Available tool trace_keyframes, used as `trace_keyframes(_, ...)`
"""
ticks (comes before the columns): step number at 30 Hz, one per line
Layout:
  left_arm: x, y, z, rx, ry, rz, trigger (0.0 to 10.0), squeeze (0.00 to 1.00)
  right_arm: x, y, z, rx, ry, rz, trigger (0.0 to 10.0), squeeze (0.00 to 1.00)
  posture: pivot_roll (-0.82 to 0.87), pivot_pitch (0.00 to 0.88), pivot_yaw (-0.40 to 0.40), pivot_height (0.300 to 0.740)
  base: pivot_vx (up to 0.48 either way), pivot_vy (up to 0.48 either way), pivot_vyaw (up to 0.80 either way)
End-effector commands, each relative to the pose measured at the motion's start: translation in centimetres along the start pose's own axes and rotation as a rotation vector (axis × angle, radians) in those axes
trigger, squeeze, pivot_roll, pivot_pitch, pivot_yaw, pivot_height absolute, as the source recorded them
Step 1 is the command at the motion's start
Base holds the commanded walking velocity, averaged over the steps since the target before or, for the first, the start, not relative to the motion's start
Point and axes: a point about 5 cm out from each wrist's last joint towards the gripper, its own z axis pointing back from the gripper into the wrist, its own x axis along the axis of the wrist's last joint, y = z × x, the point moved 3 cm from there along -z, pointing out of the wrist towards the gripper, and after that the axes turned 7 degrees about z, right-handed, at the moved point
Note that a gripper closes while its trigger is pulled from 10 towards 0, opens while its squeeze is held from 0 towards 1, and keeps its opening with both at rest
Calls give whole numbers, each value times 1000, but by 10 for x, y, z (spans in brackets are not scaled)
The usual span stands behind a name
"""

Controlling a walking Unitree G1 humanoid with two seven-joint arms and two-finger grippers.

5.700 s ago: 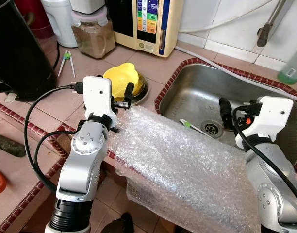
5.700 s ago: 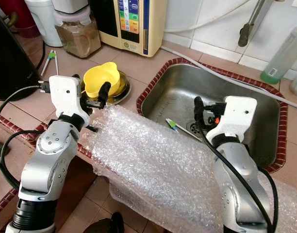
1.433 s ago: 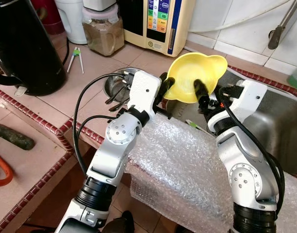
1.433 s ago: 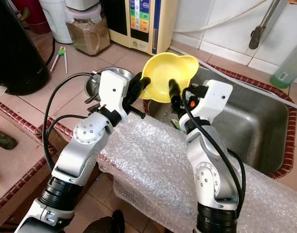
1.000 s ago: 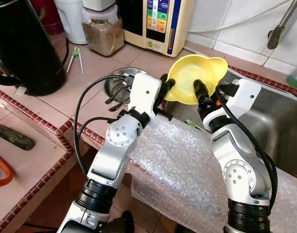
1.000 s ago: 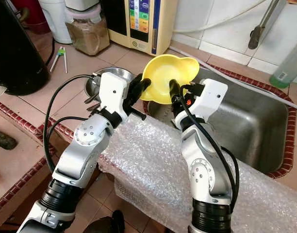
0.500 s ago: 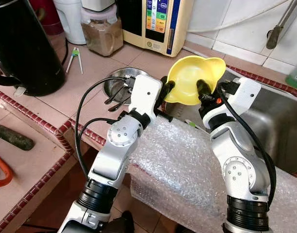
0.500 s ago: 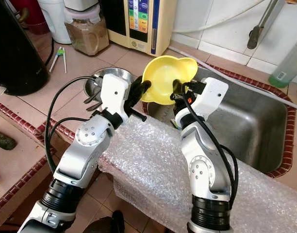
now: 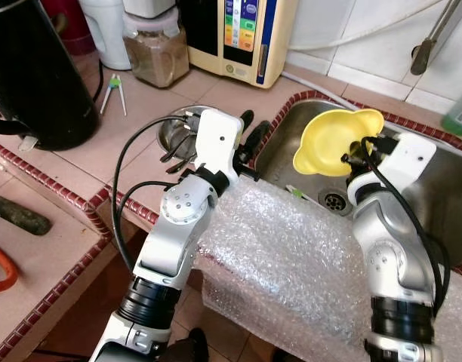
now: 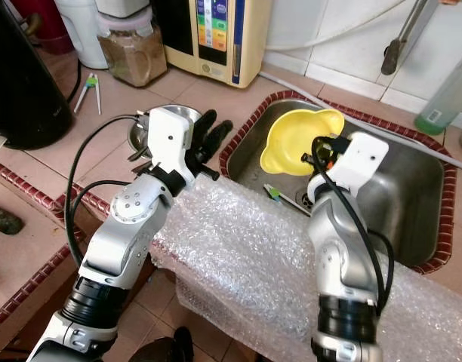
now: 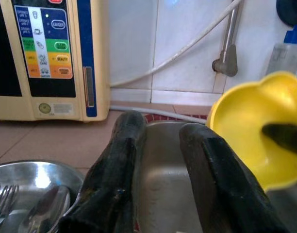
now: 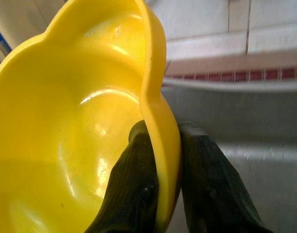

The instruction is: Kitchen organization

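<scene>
A yellow bowl [image 9: 329,139] hangs tilted above the steel sink [image 9: 435,211], over its left half near the drain. My right gripper [image 9: 352,155] is shut on the bowl's rim, one finger inside and one outside, which the right wrist view shows close up [image 12: 160,133]. My left gripper [image 9: 252,130] stands open and empty over the counter's edge, between the sink's left rim and a steel bowl of cutlery [image 9: 173,133]. In the left wrist view the yellow bowl [image 11: 253,128] is apart from my left fingers [image 11: 124,145].
Bubble wrap [image 9: 291,264] drapes over the counter's front edge below both arms. A green-and-white pair of tongs lies in the sink by the drain. A black kettle [image 9: 27,75], a jar [image 9: 152,49], tongs [image 9: 114,90] and a cream appliance [image 9: 242,38] stand behind.
The left gripper has let go of the yellow bowl. The right gripper has carried it to the right and lower, from above the sink's left rim to over the basin.
</scene>
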Motion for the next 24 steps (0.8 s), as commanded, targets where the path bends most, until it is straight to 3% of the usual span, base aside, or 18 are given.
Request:
trace_keyframes(1,0,-4,1,-53,30,27,10000,1000,-2,-11,-8,-51,-5,46,0,0,34,189,-10,740,0,0,0)
trace_keyframes(6,-22,-21,8,-200,193,93,10000,1000,-13,-31,-20,-121,18,86,0,0,49,192,-5,740,0,0,0)
trace_keyframes(11,-32,-31,10,-233,258,95,10000,1000,-29,-50,-26,-195,67,108,0,0,54,192,-2,740,0,0,0)
trace_keyframes(18,-35,-33,12,-258,309,84,10000,1000,-43,-65,-31,-245,101,135,0,0,57,190,1,740,0,0,0)
trace_keyframes(19,-36,-32,12,-260,314,79,10000,1000,-45,-65,-31,-244,108,132,745,0,57,190,1,740,0,0,0)
trace_keyframes(20,-37,-32,13,-259,322,73,10000,1000,-48,-65,-31,-240,119,123,9725,1000,58,190,2,740,0,0,0)
trace_keyframes(24,-39,-31,13,-259,339,63,10000,1000,-56,-66,-31,-260,143,129,10000,1000,57,189,7,740,0,0,0)
